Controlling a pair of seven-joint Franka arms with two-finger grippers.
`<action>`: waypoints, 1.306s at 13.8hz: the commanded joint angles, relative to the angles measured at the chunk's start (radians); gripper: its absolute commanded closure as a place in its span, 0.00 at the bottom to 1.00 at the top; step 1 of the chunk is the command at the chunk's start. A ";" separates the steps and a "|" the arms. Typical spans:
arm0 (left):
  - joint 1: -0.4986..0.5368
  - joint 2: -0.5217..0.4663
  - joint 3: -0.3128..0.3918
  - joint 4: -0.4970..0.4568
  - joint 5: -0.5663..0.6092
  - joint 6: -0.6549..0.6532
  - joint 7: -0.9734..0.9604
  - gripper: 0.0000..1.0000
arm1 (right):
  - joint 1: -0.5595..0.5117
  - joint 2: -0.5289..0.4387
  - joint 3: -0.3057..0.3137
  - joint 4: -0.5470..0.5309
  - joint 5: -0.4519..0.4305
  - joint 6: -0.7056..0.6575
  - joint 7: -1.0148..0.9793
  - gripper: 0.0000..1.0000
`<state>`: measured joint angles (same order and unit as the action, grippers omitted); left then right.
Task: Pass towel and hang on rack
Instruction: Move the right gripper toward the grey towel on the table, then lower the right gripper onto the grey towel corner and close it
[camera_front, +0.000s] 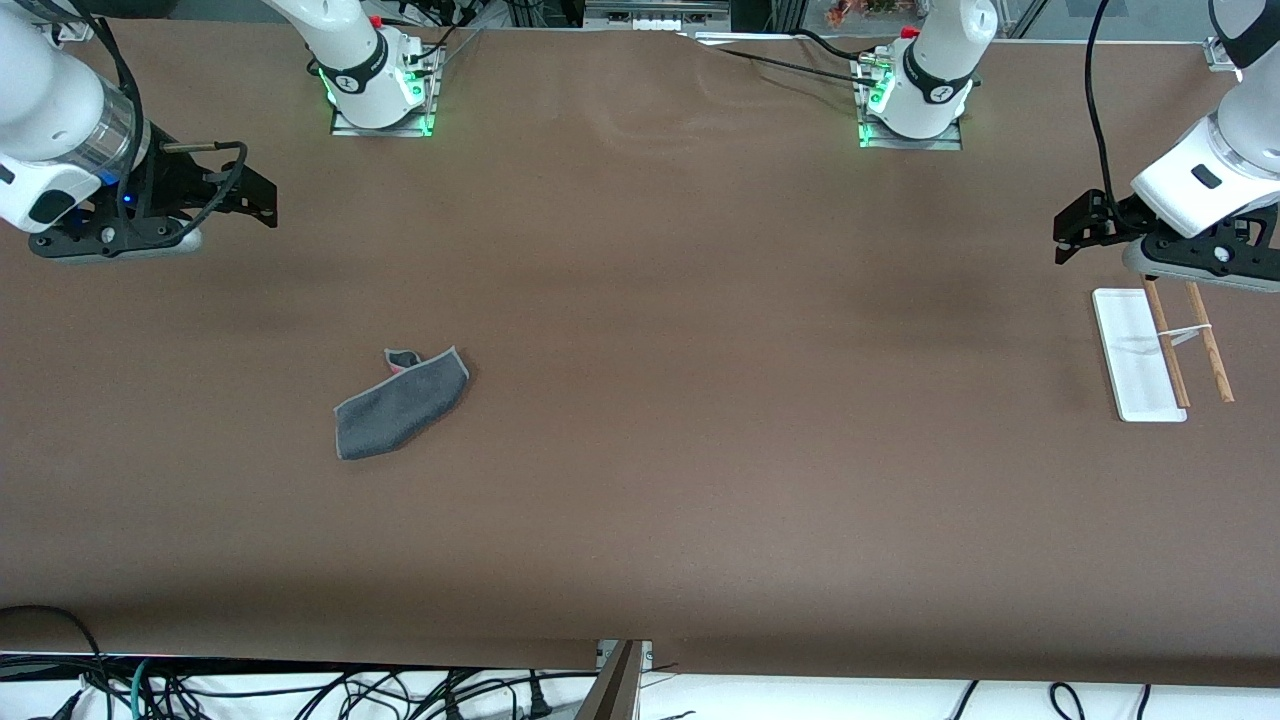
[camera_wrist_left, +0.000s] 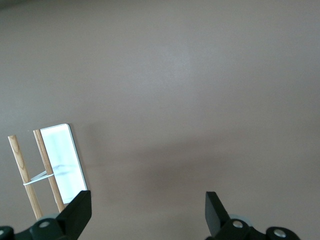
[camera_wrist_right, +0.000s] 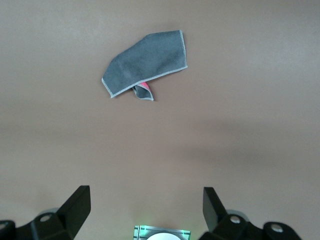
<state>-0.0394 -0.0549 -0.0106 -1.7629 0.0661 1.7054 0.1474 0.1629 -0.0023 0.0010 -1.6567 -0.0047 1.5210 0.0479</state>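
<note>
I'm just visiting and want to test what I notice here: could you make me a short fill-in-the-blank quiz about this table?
1. The grey towel lies toward the ____ arm's end of the table.
2. The rack has two wooden ____ rising from its white base.
3. The left pincer hangs above the table close to the rack; its fingers are ____.
4. The right pincer holds ____.

Missing words: right; dowels; open; nothing

Even, soft overhead light; faint blurry shadows on the table (camera_front: 640, 250). Base LEDs glow green. Pics sharp, no glare.
</note>
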 joint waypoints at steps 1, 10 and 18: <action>-0.001 0.004 -0.002 0.013 -0.015 -0.012 -0.003 0.00 | 0.010 0.024 0.022 -0.049 -0.014 0.051 0.074 0.01; -0.001 0.006 -0.002 0.013 -0.015 -0.012 -0.002 0.00 | 0.119 0.200 0.048 -0.471 0.002 0.727 0.413 0.02; -0.001 0.006 0.000 0.013 -0.015 -0.012 0.001 0.00 | 0.153 0.450 0.080 -0.459 0.000 1.062 0.547 0.07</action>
<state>-0.0393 -0.0547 -0.0110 -1.7628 0.0661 1.7053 0.1474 0.3218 0.4492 0.0773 -2.1308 -0.0038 2.5796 0.5879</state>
